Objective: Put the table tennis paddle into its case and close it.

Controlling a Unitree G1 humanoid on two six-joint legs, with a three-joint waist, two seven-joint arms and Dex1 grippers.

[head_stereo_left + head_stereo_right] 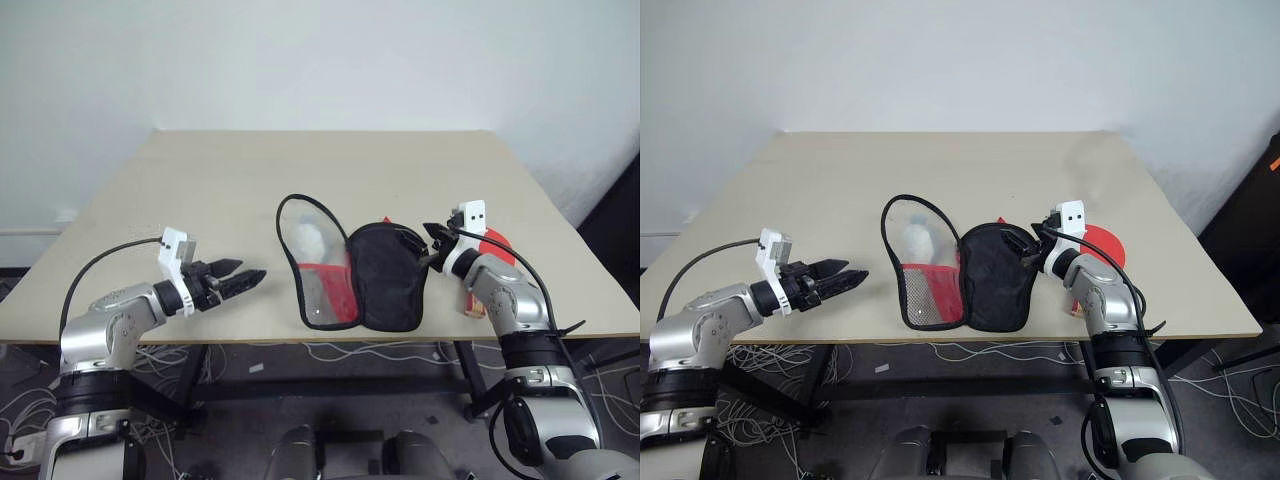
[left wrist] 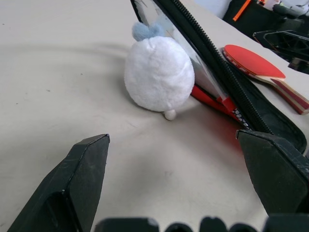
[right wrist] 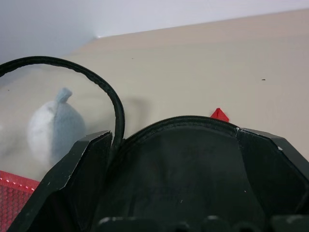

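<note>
Left eye view: paddle (image 1: 497,243) apparently lies handle toward the table's near edge; both tools gape empty.

No text, label or number is legible anywhere.

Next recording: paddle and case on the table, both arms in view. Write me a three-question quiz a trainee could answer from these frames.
1. True or false: the table tennis paddle is already inside the case.
2. Multiple choice: the white plush ball sits
A. on top of the paddle
B. beside the case's clear side, on the side away from the paddle
C. in the left gripper
3. Fill in: the fingers of the right gripper stand ____, on either side of the case's black half.

Key
1. False: it lies on the table beyond the open case, by the right arm.
2. B
3. open
</note>
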